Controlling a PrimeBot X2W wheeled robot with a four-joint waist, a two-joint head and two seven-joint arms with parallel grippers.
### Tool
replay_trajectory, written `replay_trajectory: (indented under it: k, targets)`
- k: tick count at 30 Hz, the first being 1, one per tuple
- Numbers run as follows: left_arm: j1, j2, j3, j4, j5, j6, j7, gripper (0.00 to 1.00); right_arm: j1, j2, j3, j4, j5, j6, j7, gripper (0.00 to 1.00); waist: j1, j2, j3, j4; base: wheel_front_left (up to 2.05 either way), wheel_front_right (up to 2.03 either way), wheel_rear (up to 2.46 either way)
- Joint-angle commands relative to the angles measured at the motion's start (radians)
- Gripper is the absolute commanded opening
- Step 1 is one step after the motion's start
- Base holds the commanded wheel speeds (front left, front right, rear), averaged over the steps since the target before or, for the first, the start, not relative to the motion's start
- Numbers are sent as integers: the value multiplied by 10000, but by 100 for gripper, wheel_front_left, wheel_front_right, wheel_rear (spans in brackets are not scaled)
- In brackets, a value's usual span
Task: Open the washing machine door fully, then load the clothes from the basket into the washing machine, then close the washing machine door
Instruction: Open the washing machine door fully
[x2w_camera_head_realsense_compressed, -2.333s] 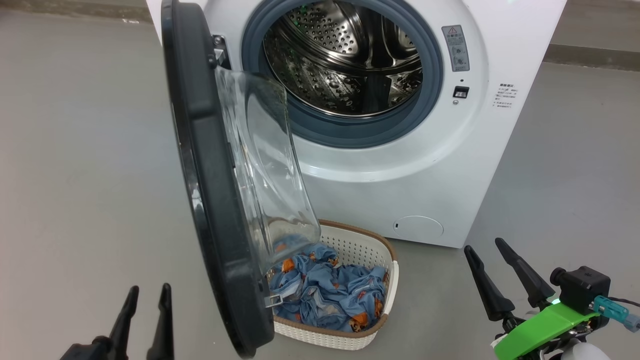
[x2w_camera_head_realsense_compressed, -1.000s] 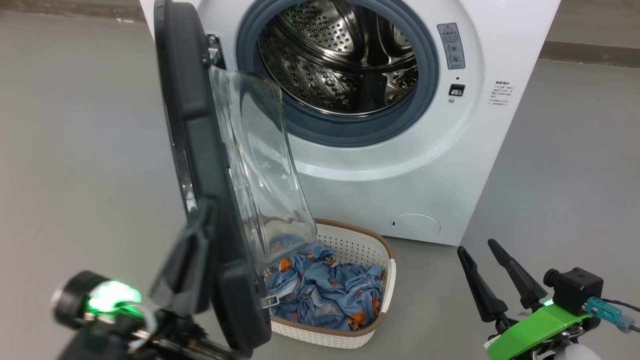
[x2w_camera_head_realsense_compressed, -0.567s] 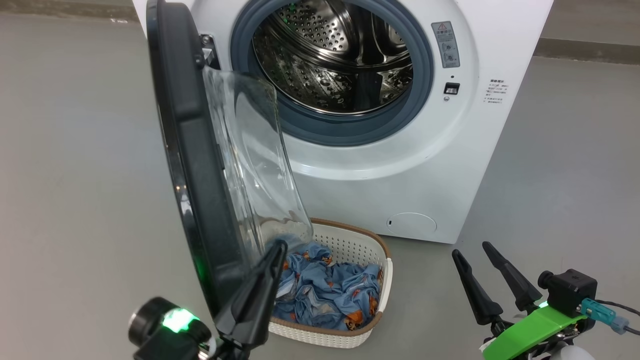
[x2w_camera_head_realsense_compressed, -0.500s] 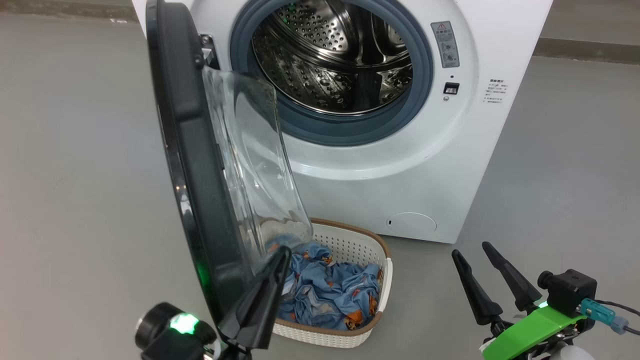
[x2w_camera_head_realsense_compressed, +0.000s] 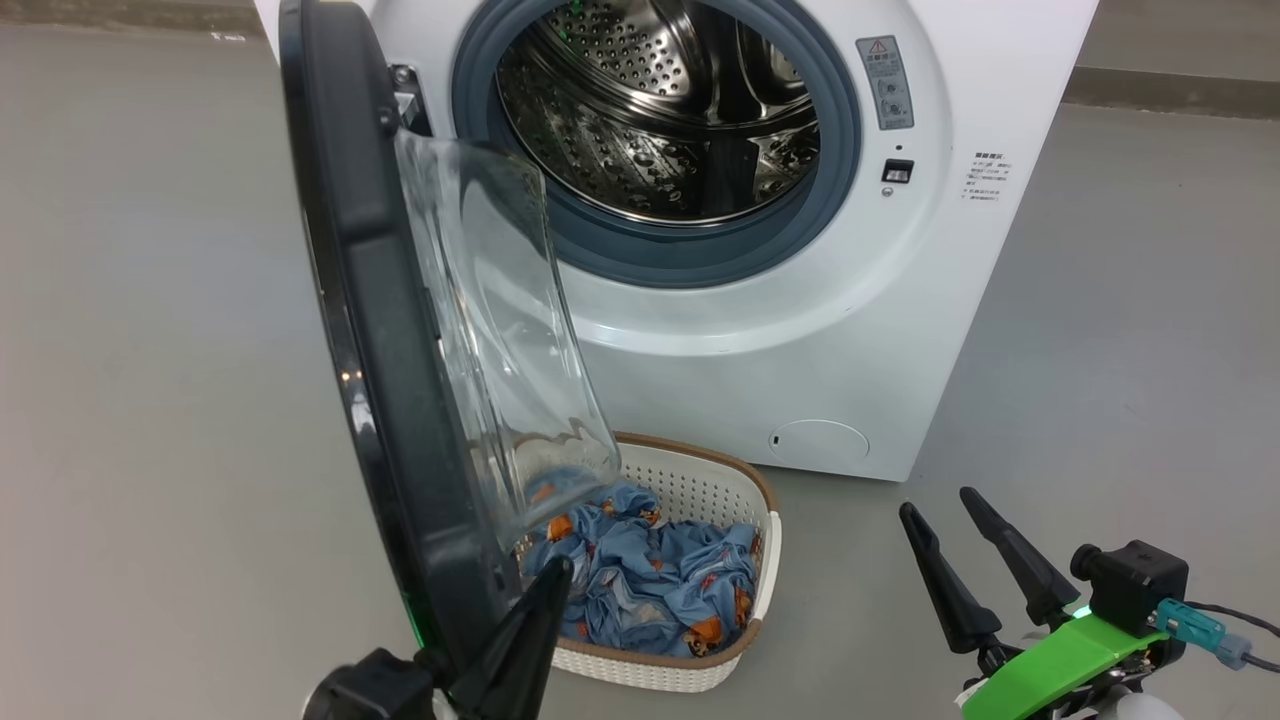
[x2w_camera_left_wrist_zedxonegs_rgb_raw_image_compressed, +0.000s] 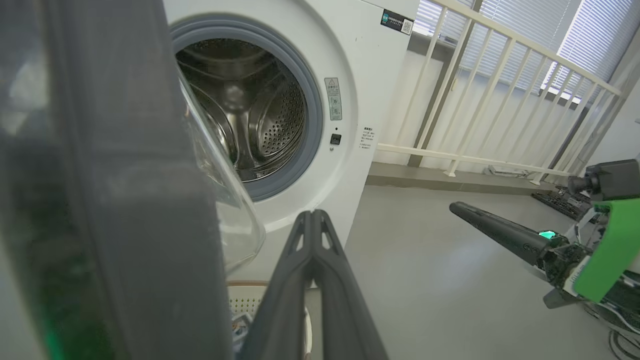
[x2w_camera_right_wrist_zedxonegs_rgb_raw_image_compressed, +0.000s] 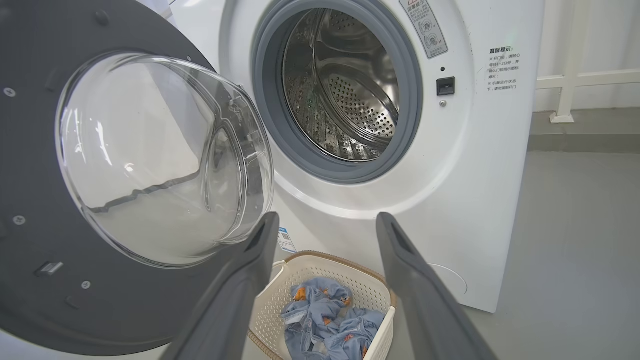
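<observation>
The washing machine door (x2w_camera_head_realsense_compressed: 375, 350) stands about square to the white washing machine (x2w_camera_head_realsense_compressed: 820, 330), edge-on to my head view, its clear glass bowl (x2w_camera_head_realsense_compressed: 490, 330) facing the steel drum (x2w_camera_head_realsense_compressed: 660, 110). Below it the cream basket (x2w_camera_head_realsense_compressed: 705, 490) sits on the floor with the light blue clothes (x2w_camera_head_realsense_compressed: 650, 580) inside. My left gripper (x2w_camera_head_realsense_compressed: 558, 572) is shut and empty, its tip close beside the door's lower inner rim, over the basket's near left corner. My right gripper (x2w_camera_head_realsense_compressed: 937, 502) is open and empty, right of the basket. In the right wrist view, the right gripper (x2w_camera_right_wrist_zedxonegs_rgb_raw_image_compressed: 327, 217) points at the machine's front, above the basket (x2w_camera_right_wrist_zedxonegs_rgb_raw_image_compressed: 325, 267).
Grey floor spreads to the left and right of the machine. A white railing (x2w_camera_left_wrist_zedxonegs_rgb_raw_image_compressed: 500, 100) runs behind the machine's right side in the left wrist view. Cables (x2w_camera_left_wrist_zedxonegs_rgb_raw_image_compressed: 620, 335) lie on the floor by my right arm.
My shut left gripper has gone from the door's outer face round its lower edge to the inner side. The head view has shifted slightly. The right gripper stays open in place.
</observation>
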Motion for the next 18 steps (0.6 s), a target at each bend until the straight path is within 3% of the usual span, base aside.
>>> replay_trajectory:
  k: [1, 9, 18]
  targets:
    - [-288, -58, 276, -149, -87, 21, -55, 0, -217, -73, 208, -184, 71, 16, -122, 100, 0, 0, -3, -2, 0, 0, 0]
    - [-480, -116, 402, 779, -264, 309, -114, 0, -232, -63, 281, -146, 113, 16, -122, 100, 0, 0, -24, 39, 0, 0, 0]
    - [-580, 94, 693, 926, -280, 530, -219, 0, -193, -7, 251, -132, 126, 16, -122, 100, 0, 0, 19, 285, 0, 0, 0]
